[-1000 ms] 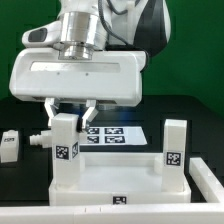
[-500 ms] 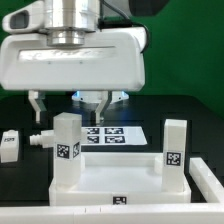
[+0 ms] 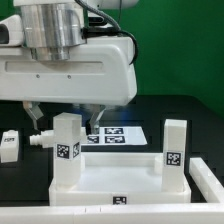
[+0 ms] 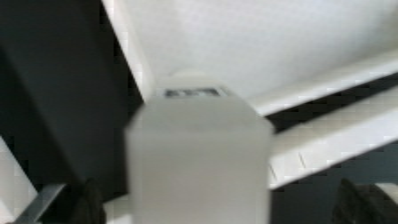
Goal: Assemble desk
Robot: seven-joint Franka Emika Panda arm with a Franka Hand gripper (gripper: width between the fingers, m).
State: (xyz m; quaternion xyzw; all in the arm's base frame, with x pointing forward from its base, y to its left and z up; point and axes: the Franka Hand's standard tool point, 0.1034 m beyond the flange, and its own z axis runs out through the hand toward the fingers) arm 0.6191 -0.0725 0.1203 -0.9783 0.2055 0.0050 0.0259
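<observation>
The robot's white two-finger pincer (image 3: 66,122) hangs spread wide over the black counter (image 3: 20,170), and its big white body fills the upper part of the exterior view. Its dark fingers (image 3: 36,113) stand one on each side of the top of a white square-section plastic leg (image 3: 67,150), with a gap on both sides; nothing is held. That tagged leg stands upright at the corner of the white plastic rectangular desk top with raised rim (image 3: 115,178) on the exterior view's left. The desk top lies at the near edge of the counter. A second upright white leg (image 3: 175,150), also tagged, stands at the corner on the exterior view's right. A third white tagged piece (image 3: 9,146), seemingly another leg, lies apart on the counter at that view's far left. Beyond the desk top, the flat white marker board (image 3: 116,133) lies on the counter. In the wrist view the first leg (image 4: 196,165) is a blurred pale post centred between the two fingertips (image 4: 50,205), with the desk top's white surface (image 4: 267,40) behind it.
</observation>
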